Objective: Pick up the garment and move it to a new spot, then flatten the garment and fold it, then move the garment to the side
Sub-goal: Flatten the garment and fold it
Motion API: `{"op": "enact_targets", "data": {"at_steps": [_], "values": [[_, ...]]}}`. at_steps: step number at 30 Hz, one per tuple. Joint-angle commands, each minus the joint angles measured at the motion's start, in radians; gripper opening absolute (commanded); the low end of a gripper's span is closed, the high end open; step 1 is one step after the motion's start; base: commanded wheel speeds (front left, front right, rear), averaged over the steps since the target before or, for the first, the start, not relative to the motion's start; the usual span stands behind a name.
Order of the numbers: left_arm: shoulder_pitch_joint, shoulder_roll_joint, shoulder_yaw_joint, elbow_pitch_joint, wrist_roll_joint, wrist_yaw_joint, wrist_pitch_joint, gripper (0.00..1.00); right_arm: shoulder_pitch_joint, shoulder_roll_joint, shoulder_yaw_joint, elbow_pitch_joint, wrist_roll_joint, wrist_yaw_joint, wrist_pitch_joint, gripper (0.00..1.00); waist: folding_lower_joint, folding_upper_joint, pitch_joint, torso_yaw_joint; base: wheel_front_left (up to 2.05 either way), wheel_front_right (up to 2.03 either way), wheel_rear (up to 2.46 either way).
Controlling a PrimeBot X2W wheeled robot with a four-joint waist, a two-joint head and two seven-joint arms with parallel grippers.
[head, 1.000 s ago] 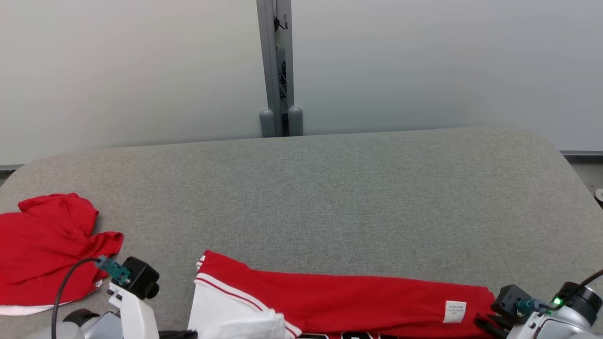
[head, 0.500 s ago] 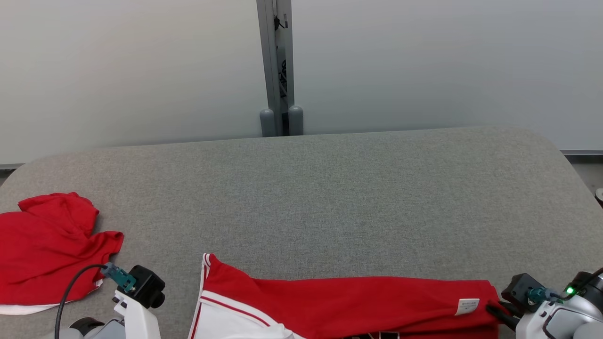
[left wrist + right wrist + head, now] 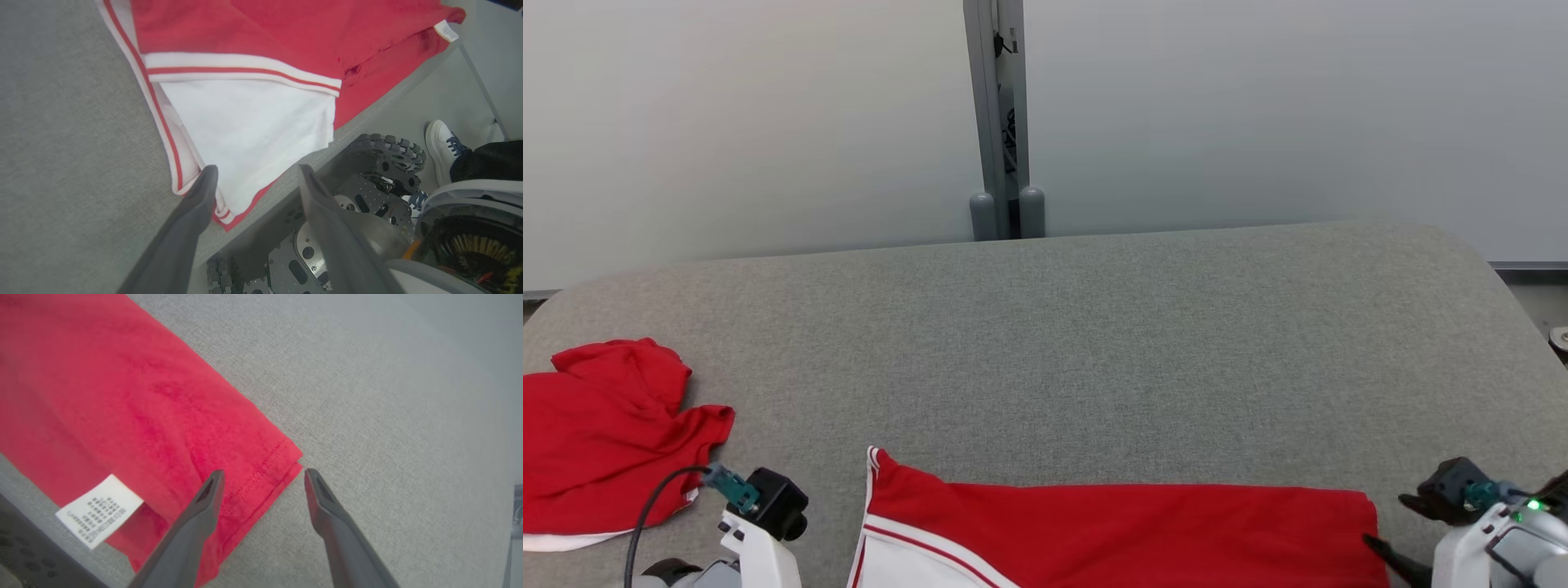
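The garment point(image 3: 1127, 531), red with a white, red-striped sleeve, lies folded in a long strip along the grey table's point(image 3: 1094, 343) front edge. In the left wrist view my left gripper point(image 3: 257, 173) is open just above the white sleeve's point(image 3: 249, 126) corner at the table edge, holding nothing. My right gripper point(image 3: 263, 473) is open too, with the garment's red hemmed corner point(image 3: 282, 461) between and just beyond its tips, not pinched. A white care label point(image 3: 98, 510) shows near that end. One of its dark fingers point(image 3: 1390, 558) shows in the head view beside the garment's right end.
A second red garment point(image 3: 596, 425) lies crumpled at the table's left edge. Past the front edge are the robot's wheeled base point(image 3: 388, 151) and a person's foot in a white shoe point(image 3: 439, 147). A wall with a grey post point(image 3: 1001, 122) stands behind the table.
Both grippers have opened and let go of the garment's ends. The garment has settled flat and nearer the front edge, and its white label has dropped out of the head view.
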Motion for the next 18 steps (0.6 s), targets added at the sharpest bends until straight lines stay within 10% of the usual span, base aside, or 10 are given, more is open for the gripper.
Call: {"op": "enact_targets", "data": {"at_steps": [1, 11, 14, 18], "values": [[-0.002, -0.001, 0.014, 0.007, 0.006, 0.005, -0.016, 1.0, -0.014, -0.011, -0.006, 0.023, 0.018, 0.0, -0.006, 1.0, 0.0, 0.0, -0.002, -0.002, 0.0, 0.0, 0.0], [0.002, -0.164, 0.205, 0.18, 0.121, 0.129, -0.539, 1.0, 0.022, 0.107, -0.418, 0.187, 0.121, 0.0, -0.179, 1.0, 0.0, 0.0, -0.024, -0.017, 0.0, 0.0, 0.0], [0.112, -0.322, 0.479, 0.274, 0.26, 0.211, -0.693, 1.0, 0.243, 0.269, -0.929, -0.016, -0.129, 0.0, -0.178, 1.0, 0.0, 0.0, -0.035, -0.04, 0.0, 0.0, 0.0], [0.233, -0.412, 0.646, 0.257, 0.44, 0.217, -0.692, 1.0, 0.338, 0.36, -1.064, -0.099, -0.219, 0.0, -0.178, 1.0, 0.0, 0.0, -0.035, -0.045, 0.0, 0.0, 0.0]]}}
